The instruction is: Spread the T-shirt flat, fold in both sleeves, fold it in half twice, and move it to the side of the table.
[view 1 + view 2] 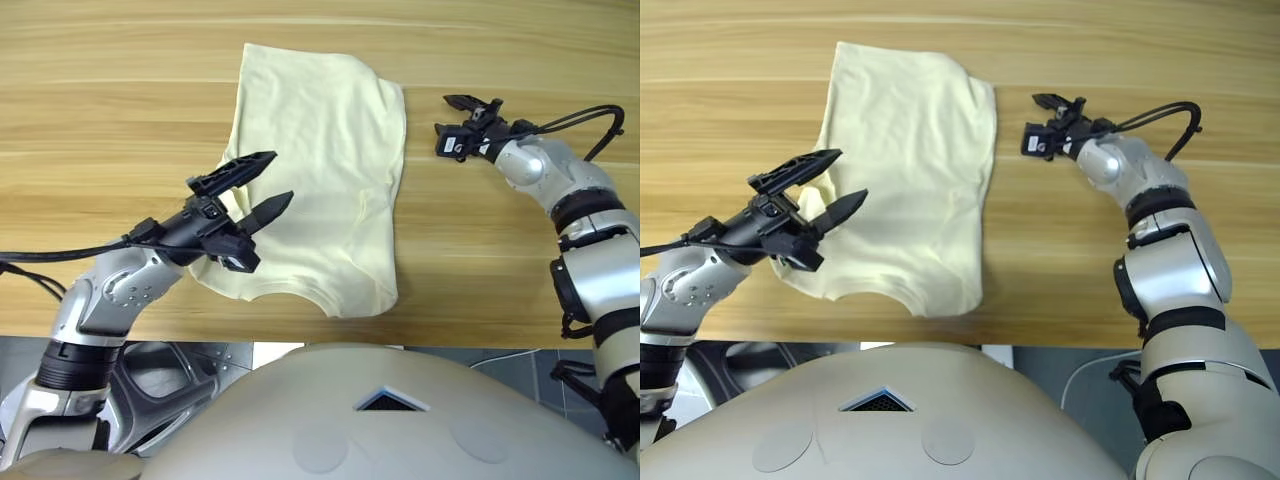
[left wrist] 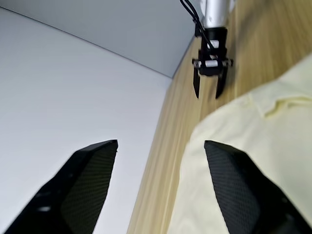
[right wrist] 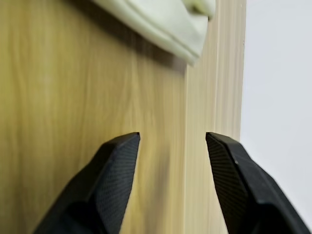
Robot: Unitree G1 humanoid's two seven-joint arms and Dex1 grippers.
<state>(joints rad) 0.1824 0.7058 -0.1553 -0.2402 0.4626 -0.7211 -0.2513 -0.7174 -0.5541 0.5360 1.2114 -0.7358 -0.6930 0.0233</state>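
Your T-shirt, pale yellow, lies near the middle of the wooden table as a long shape running from 12 to 6 o'clock, with the curved neck opening at 6 o'clock by the near edge and the straight hem at 12 o'clock. Its 3 o'clock side shows a doubled, rounded edge, and the right wrist view shows that corner as a thick fold resting on the wood. Taken from the shirt's middle, your left gripper sits at about 8 o'clock, over the shirt's 9 o'clock edge, with its two black fingers spread wide and nothing between them. One finger is over the cloth and the other is near the shirt's border; neither tip touches the fabric. Your right gripper sits at about 2 o'clock from the shirt's middle, over bare wood just beside the shirt's upper corner and apart from it, pointing toward the cloth. Its fingers are also spread with only table showing between them, and it holds nothing. The left wrist view shows it farther off above the wood, next to the shirt's edge
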